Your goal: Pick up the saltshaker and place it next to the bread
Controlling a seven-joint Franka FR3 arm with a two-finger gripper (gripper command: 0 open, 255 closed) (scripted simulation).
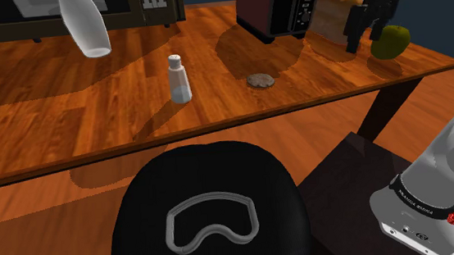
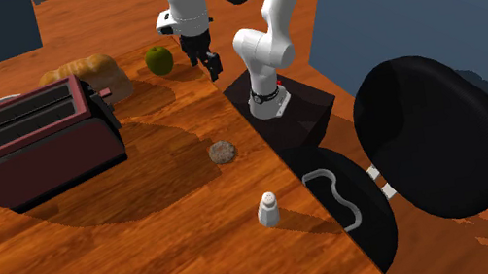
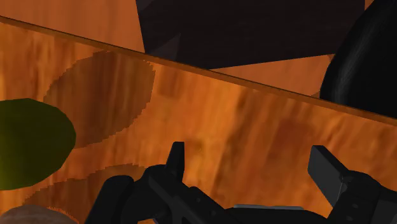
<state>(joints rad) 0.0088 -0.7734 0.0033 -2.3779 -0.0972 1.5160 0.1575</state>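
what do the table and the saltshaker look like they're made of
The table looks like varnished wood: orange-brown grain streaks and plank seams, with a slight sheen. The saltshaker seems to be glass or clear plastic: its pale body looks faintly translucent under a white cap.

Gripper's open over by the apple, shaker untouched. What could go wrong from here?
1. The gripper hangs close to the green apple; swinging away may knock it.
2. The saltshaker stands tall and narrow; an off-centre grasp could topple it.
3. The bread sits between toaster and apple, so placing room looks tight.
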